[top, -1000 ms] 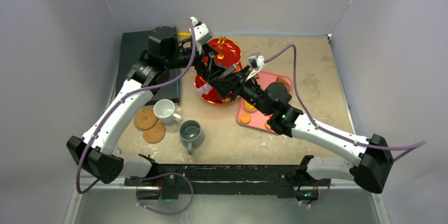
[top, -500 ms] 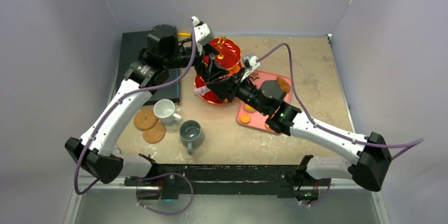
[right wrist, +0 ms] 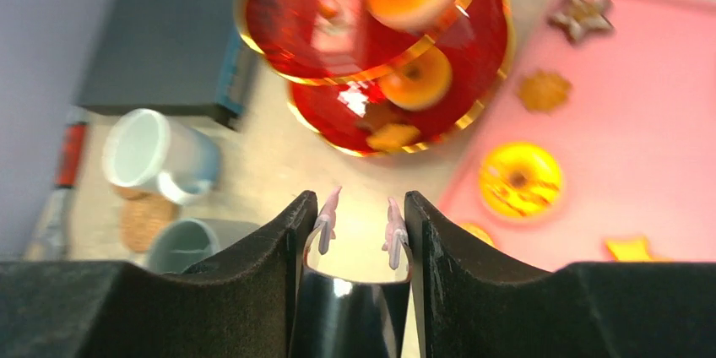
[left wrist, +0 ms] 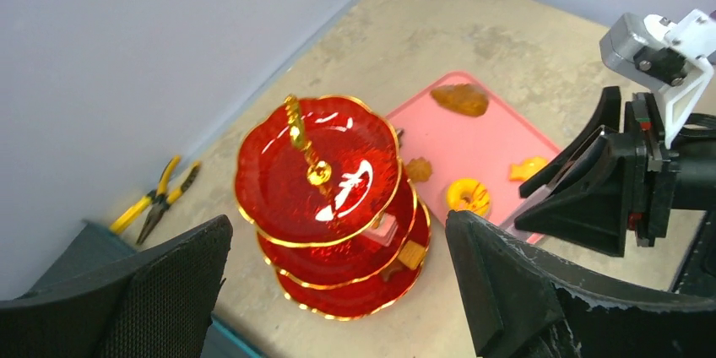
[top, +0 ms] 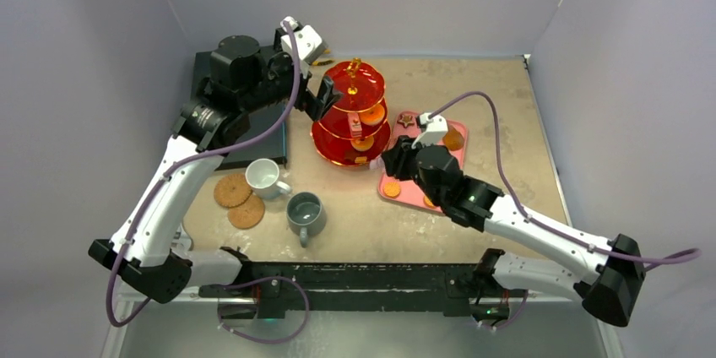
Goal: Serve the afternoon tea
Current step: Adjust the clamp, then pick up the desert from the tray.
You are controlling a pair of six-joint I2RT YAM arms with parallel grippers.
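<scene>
The red three-tier stand (top: 331, 133) with a gold handle stands mid-table and carries several orange and brown pastries. My left gripper (top: 322, 94) is open and empty, above and just left of the stand (left wrist: 317, 168). My right gripper (top: 393, 160) is shut on metal tongs (right wrist: 355, 299) with pink tips; the tips are apart and hold nothing. It hovers between the stand (right wrist: 287, 3) and the pink tray (top: 415, 192). A yellow donut (right wrist: 519, 179) and small biscuits lie on the tray. The white mug (top: 264, 176) and grey mug (top: 305, 213) stand beside two cork coasters (top: 232, 190).
A flat dark slab (top: 260, 132) lies at the back left. Yellow-handled pliers (left wrist: 156, 197) lie by the back wall behind the stand. The enclosure walls close in on the left, back and right.
Both grippers have drawn back from the stand. The left one rose and moved left; the right one pulled back toward the pink tray with the tongs.
</scene>
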